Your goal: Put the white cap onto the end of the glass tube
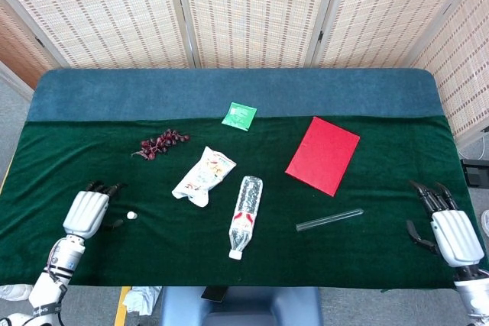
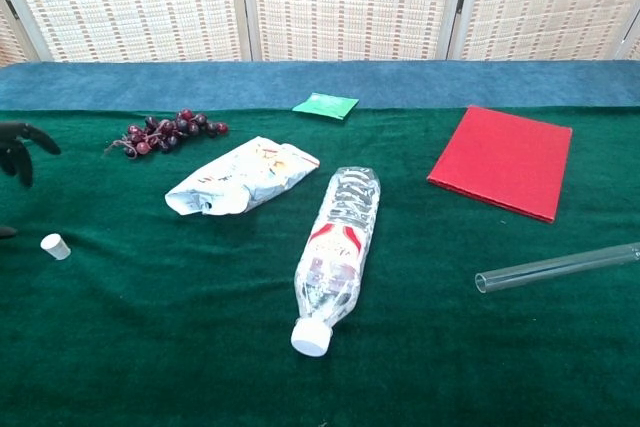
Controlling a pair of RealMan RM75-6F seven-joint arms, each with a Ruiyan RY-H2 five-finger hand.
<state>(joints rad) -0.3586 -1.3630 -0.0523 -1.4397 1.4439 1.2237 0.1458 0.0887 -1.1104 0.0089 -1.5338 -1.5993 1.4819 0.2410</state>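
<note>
The small white cap (image 1: 131, 216) (image 2: 54, 246) lies on the green cloth at the left, free of any hand. My left hand (image 1: 86, 211) is just left of it, fingers apart and holding nothing; only its dark fingertips (image 2: 20, 142) show at the chest view's left edge. The glass tube (image 1: 329, 220) (image 2: 558, 267) lies empty on the cloth at the right, its open end toward the bottle. Far right, near the front edge, my right hand (image 1: 448, 233) hovers open, apart from the tube.
A crushed plastic bottle (image 1: 244, 215) (image 2: 337, 256) lies in the middle, with a snack bag (image 1: 203, 175), a bunch of dark grapes (image 1: 160, 143), a green packet (image 1: 239, 115) and a red booklet (image 1: 323, 155) behind it.
</note>
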